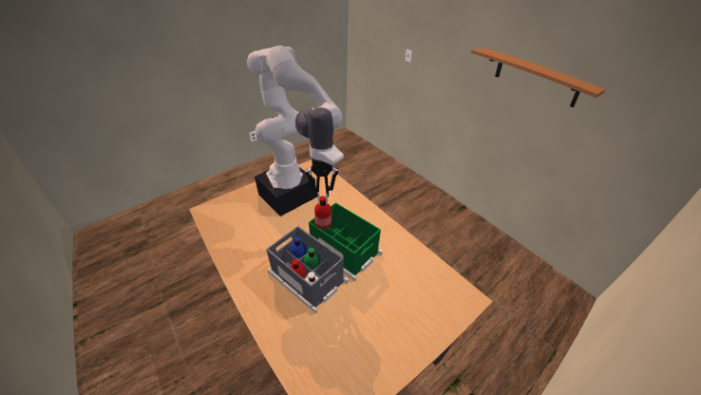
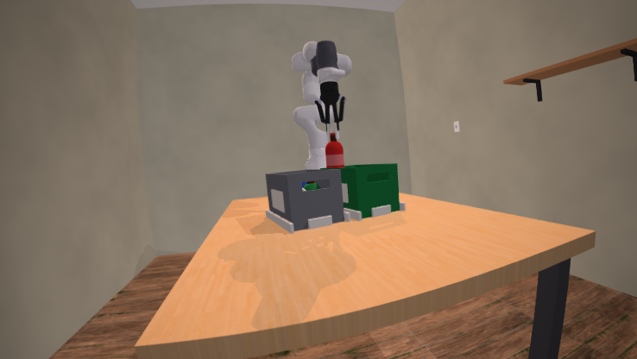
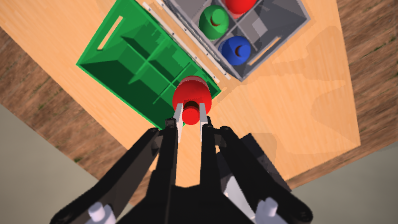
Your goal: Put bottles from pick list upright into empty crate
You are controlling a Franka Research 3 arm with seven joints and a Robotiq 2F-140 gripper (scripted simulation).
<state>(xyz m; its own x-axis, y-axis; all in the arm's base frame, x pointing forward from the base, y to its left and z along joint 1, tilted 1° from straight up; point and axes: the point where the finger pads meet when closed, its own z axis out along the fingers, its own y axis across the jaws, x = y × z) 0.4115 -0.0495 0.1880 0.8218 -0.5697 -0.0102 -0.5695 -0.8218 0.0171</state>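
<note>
My gripper (image 1: 322,198) (image 2: 333,133) (image 3: 191,111) is shut on the neck of a red bottle (image 1: 322,215) (image 2: 334,154) (image 3: 192,90). The bottle hangs upright above the robot-side end of the green crate (image 1: 362,262) (image 2: 383,196) (image 3: 100,74). No bottle shows inside that crate; part is hidden. The grey crate (image 1: 318,294) (image 2: 312,208) (image 3: 289,24) beside it holds a blue bottle (image 1: 297,248) (image 3: 234,50), a green bottle (image 1: 312,258) (image 3: 213,22), another red bottle (image 1: 297,270) (image 3: 241,5) and a white-capped bottle (image 1: 312,278). I cannot make out the pick list strip.
Light rails (image 1: 293,290) (image 2: 320,221) (image 3: 187,50) edge the crates on the table (image 1: 417,304) (image 2: 423,267) (image 3: 310,110). The two crates stand close together with a narrow gap. The black robot base (image 1: 282,198) stands behind them. A wall shelf (image 1: 539,71) (image 2: 566,64) is far off.
</note>
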